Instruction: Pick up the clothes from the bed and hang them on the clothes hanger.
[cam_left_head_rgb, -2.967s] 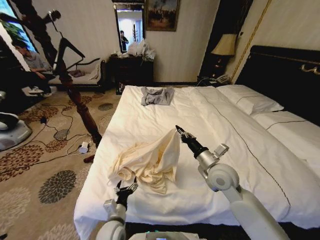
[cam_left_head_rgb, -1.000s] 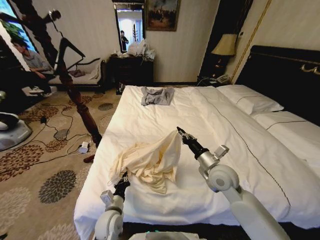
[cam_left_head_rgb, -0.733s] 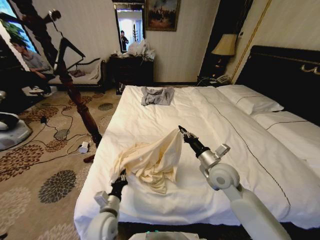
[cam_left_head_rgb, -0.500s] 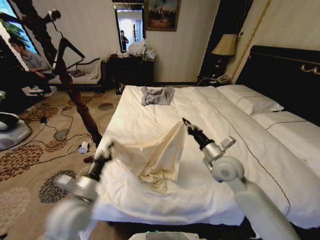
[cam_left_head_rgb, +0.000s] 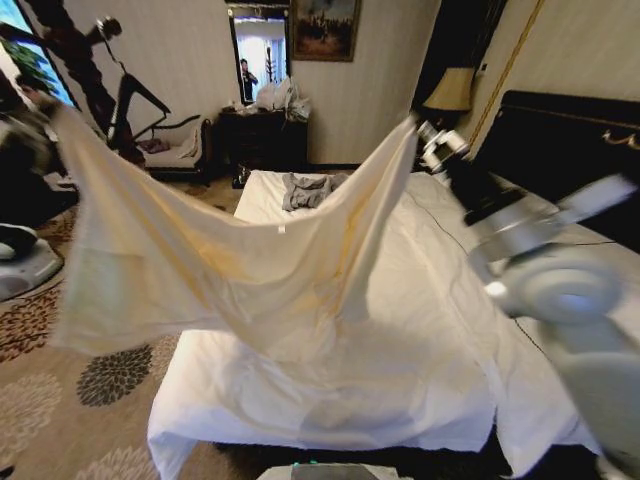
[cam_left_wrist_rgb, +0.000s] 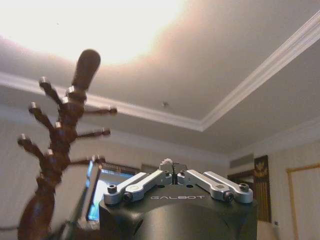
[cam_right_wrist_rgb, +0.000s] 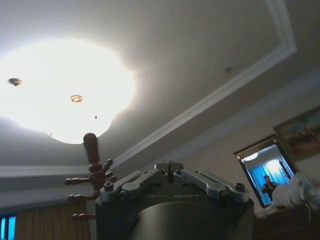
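The clothes (cam_left_head_rgb: 230, 260), a pale cream-yellow shirt, hang stretched wide in the air over the foot of the bed (cam_left_head_rgb: 430, 300). My left gripper (cam_left_head_rgb: 52, 108) holds one corner high at the far left, blurred. The opposite corner is pinched by my right gripper (cam_left_head_rgb: 416, 124), high up in front of the back wall by the lamp. Both wrist views look up at the ceiling, with the left gripper (cam_left_wrist_rgb: 172, 167) and the right gripper (cam_right_wrist_rgb: 170, 167) closed at their tips. The black clothes hanger (cam_left_head_rgb: 138, 98) hangs on the coat stand at the back left.
A small grey garment (cam_left_head_rgb: 305, 190) lies at the far end of the bed. The dark wooden coat stand (cam_left_head_rgb: 75, 45) rises left of the bed; its top (cam_left_wrist_rgb: 60, 140) is close to my left wrist. A dresser (cam_left_head_rgb: 265, 135) and a lamp (cam_left_head_rgb: 450, 90) line the back wall.
Both arms have swung up fast and apart. The shirt has left the bed and is now spread out in the air between the grippers.
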